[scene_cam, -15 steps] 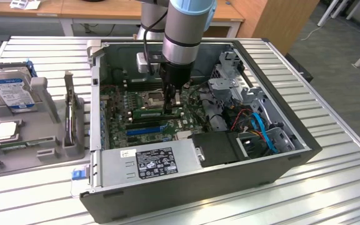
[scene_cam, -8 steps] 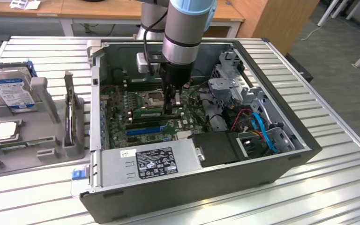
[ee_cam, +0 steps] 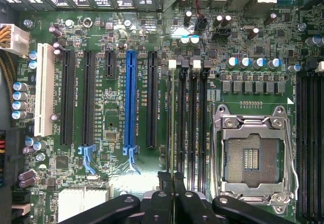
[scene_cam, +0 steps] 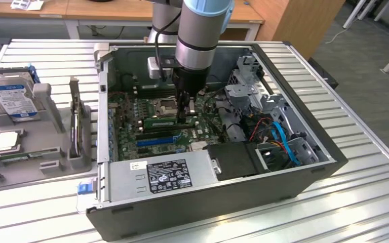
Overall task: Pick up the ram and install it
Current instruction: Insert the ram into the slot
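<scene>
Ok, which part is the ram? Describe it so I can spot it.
Look in the open computer case, on the motherboard next to the silver processor socket. The ram is the thin stick under the gripper, running along the memory slots: it is green, the slots beside it black.

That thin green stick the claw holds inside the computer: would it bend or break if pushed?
The ram looks like a thin flat board, so it is probably stiff and light. That thinness suggests it could crack under sideways force. Pinched only between the narrow fingers of the gripper, it might tilt if knocked.
</scene>
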